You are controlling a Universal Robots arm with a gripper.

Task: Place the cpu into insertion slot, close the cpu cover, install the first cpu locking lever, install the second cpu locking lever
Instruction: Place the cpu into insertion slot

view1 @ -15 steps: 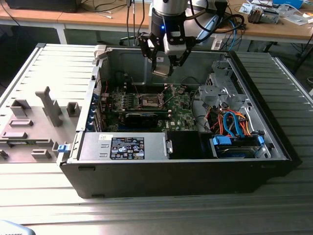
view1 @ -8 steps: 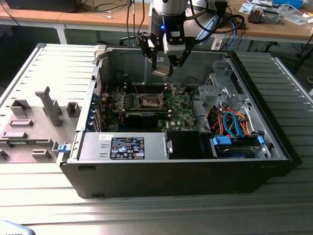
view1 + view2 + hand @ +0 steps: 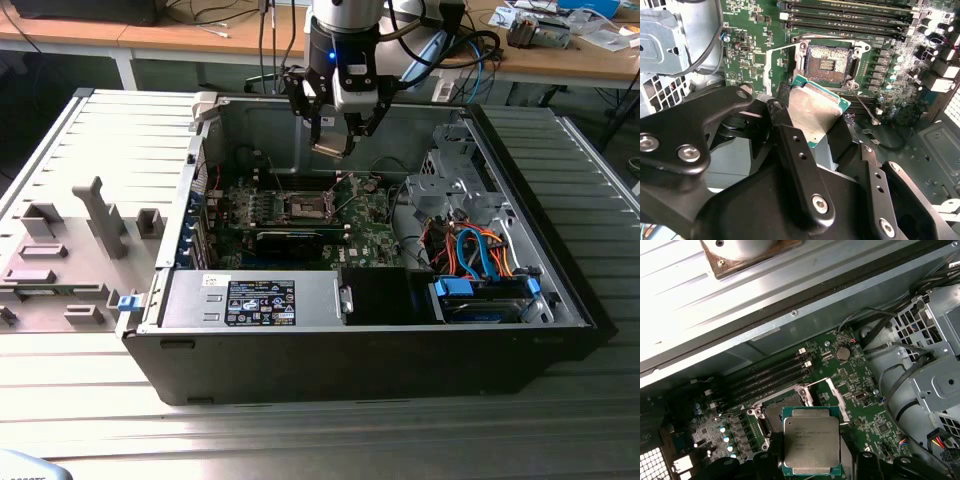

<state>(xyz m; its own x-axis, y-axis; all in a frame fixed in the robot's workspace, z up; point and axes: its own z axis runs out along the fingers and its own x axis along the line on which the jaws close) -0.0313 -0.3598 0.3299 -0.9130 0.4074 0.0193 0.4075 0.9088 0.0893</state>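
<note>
My gripper point(image 3: 335, 135) hangs inside the open computer case, above the green motherboard point(image 3: 375, 225), shut on the cpu point(image 3: 330, 150). The cpu point(image 3: 815, 112) is a flat square chip with a dull silver top and green edge, held tilted between black fingers point(image 3: 790, 137). In the first wrist view the cpu point(image 3: 811, 442) covers part of the insertion slot point(image 3: 772, 415). The insertion slot point(image 3: 827, 62) lies bare with its dark centre exposed, a short way beyond the chip's edge. The cpu cover point(image 3: 834, 392) stands swung open beside the slot. In the exterior view the insertion slot point(image 3: 307, 207) lies below and slightly left of the gripper.
Memory slots point(image 3: 850, 15) run along one side of the socket. A black card point(image 3: 290, 240) and the power supply point(image 3: 255, 300) sit nearer the case front. A metal drive cage point(image 3: 450, 185) with orange and blue cables point(image 3: 480, 255) fills the exterior view's right. A grey fixture plate point(image 3: 70, 250) lies left of the case.
</note>
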